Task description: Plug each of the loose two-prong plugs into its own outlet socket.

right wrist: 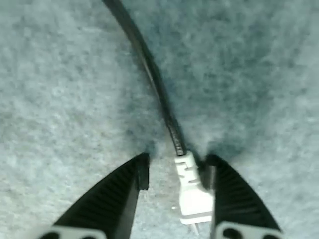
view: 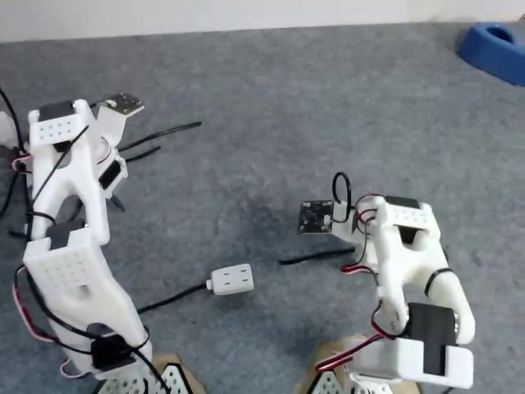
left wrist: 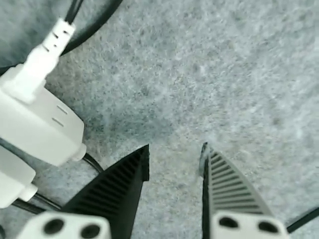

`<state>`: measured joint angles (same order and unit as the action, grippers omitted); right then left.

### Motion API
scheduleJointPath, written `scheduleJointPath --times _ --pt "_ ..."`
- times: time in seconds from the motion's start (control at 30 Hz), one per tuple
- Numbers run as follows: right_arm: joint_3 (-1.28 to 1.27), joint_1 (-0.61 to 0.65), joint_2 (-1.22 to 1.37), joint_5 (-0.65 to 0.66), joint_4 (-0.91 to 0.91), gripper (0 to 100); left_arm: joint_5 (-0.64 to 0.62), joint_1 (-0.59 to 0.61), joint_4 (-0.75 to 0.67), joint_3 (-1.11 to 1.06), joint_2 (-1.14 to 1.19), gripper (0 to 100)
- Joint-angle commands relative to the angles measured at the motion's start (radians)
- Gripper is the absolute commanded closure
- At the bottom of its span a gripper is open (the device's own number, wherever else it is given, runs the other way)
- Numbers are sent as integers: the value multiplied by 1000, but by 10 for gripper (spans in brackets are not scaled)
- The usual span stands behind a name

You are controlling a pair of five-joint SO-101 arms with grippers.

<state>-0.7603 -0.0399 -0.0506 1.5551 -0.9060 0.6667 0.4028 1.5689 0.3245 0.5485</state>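
Observation:
In the left wrist view my left gripper (left wrist: 174,154) is open over bare grey carpet. Beside it lies a white outlet block (left wrist: 42,127) with a white plug (left wrist: 50,42) on a black cord seated in its end. In the right wrist view my right gripper (right wrist: 177,162) is open around a loose white two-prong plug (right wrist: 192,194). That plug lies on the carpet close against one fingertip (right wrist: 214,167), and its black cord (right wrist: 149,69) runs away from me. A second white outlet block (view: 230,280) on a black cord lies between the two arms.
Black cables (view: 160,135) trail over the carpet by the left arm (view: 61,197). Another black cable (view: 316,256) lies beside the right arm (view: 402,246). A blue object (view: 492,45) sits at the far right corner. Open carpet spreads across the middle and back.

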Motion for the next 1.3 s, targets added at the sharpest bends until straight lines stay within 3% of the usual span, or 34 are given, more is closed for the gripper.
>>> scheduleJointPath --times 0.0,0.2,0.3,0.5,0.6,0.83,0.93,1.0,1.13,1.27 --pt "7 10 4 -20 16 779 8 24 0 8 -58 821" --pt "5 5 2 -23 12 810 8 16 5 10 -64 822" --pt "5 8 4 -141 16 998 8 16 8 10 -65 822" --pt "10 22 -7 -270 10 991 8 18 8 4 -59 822" --pt "124 59 -27 -499 7 993 6 -2 8 7 -59 822" --pt "704 143 -101 -1260 -202 993 -2 -101 9 10 -68 822" --pt "955 130 -71 -1625 -286 993 -2 -128 9 12 -68 822" --pt "1075 122 -36 -1797 -344 993 -2 -145 9 21 -68 822" --pt "1121 174 77 -1941 -421 993 -114 -174 31 162 -71 822" --pt "1139 295 208 -1970 -421 993 -256 -231 21 257 -147 822"
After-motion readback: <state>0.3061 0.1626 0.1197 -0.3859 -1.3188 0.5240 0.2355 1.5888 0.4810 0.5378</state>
